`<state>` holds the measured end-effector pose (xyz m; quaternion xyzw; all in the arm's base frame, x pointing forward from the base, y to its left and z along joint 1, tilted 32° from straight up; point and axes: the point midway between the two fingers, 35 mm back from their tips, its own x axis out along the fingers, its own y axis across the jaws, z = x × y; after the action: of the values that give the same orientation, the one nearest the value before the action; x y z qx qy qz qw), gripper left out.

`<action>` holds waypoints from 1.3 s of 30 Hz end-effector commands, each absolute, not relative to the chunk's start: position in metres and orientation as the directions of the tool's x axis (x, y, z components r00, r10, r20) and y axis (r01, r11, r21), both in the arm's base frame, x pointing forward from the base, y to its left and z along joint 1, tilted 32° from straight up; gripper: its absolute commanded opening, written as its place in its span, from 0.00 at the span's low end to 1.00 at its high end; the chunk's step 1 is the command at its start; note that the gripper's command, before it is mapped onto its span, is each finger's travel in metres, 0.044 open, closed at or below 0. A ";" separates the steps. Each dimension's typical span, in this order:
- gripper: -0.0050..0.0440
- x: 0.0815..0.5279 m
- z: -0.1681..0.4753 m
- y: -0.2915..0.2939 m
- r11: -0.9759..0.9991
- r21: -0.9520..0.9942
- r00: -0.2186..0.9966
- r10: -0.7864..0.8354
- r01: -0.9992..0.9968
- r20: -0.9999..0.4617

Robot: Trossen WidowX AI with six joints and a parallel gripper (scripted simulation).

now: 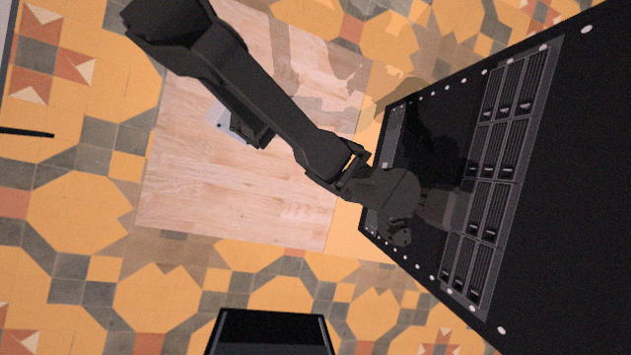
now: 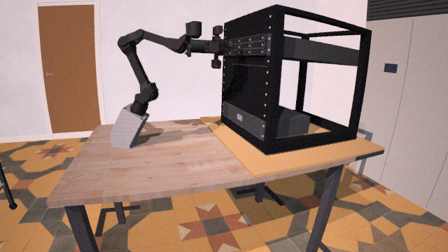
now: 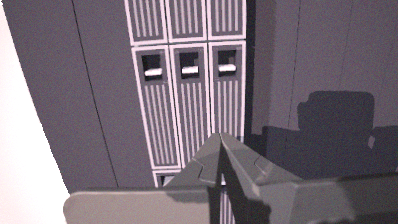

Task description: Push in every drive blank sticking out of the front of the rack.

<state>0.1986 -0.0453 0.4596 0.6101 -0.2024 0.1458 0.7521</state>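
Observation:
The black rack (image 1: 582,197) (image 2: 275,87) stands upright on the orange mat (image 1: 345,224) (image 2: 252,164). Its drive blanks, in a grid near the top of the front, show in the top and exterior views and the wrist view. Three neighbouring blanks (image 3: 158,120) (image 3: 190,112) (image 3: 228,102) look level with one another in the wrist view; whether any blank sticks out I cannot tell. My gripper (image 1: 464,207) (image 2: 228,44) (image 3: 219,140) is shut and empty. Its tips are at the blank front, over the lower part of the right one of these three in the wrist view; contact is unclear. The fingers hide blanks below.
The arm's grey base (image 1: 222,120) (image 2: 124,131) sits on the wooden table (image 1: 237,197) (image 2: 168,164). A grey panel (image 2: 245,119) is low in the rack front. A dark box-like object (image 1: 271,330) stands at the bottom of the top view.

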 end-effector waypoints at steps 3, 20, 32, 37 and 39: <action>0.00 0.193 0.462 -0.045 0.216 0.852 0.870 -0.022 -0.477 0.492; 0.00 0.185 0.472 -0.062 0.216 0.852 0.870 -0.022 -0.477 0.492; 0.00 0.177 0.482 -0.082 0.216 0.852 0.870 -0.022 -0.477 0.492; 0.00 0.171 0.488 -0.093 0.216 0.852 0.870 -0.022 -0.477 0.492; 0.00 0.170 0.489 -0.096 0.216 0.852 0.870 -0.022 -0.477 0.492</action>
<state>0.1754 -0.0961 0.4775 0.6163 -0.2092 0.1372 0.7467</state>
